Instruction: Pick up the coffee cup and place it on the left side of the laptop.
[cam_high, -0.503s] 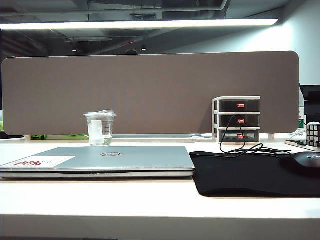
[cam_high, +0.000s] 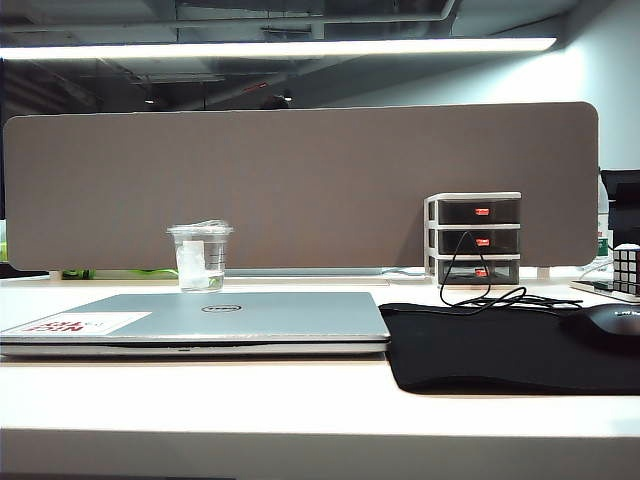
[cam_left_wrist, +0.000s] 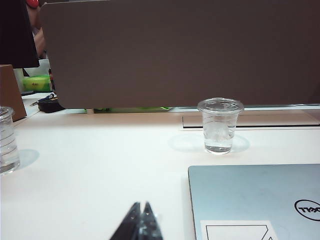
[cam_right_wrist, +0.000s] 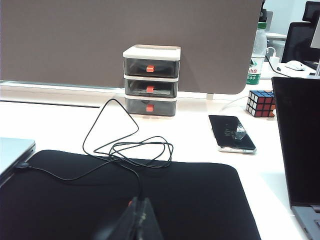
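The coffee cup (cam_high: 201, 255), small, clear and lidded, stands upright on the white desk just behind the closed silver laptop (cam_high: 200, 318). The left wrist view shows the cup (cam_left_wrist: 219, 125) beyond the laptop's (cam_left_wrist: 255, 200) back corner. My left gripper (cam_left_wrist: 141, 206) hovers high over bare desk beside the laptop, well short of the cup, its fingers shut and empty. My right gripper (cam_right_wrist: 140, 201) is over the black mouse mat, also shut and holding nothing. Neither gripper shows in the exterior view.
A black mouse mat (cam_high: 500, 350) with a mouse (cam_high: 612, 322) and a looped cable (cam_right_wrist: 125, 150) lies right of the laptop. A small drawer unit (cam_high: 474, 238), a puzzle cube (cam_high: 627, 268) and a phone (cam_right_wrist: 231, 133) sit behind. Another clear cup (cam_left_wrist: 6, 140) stands far left.
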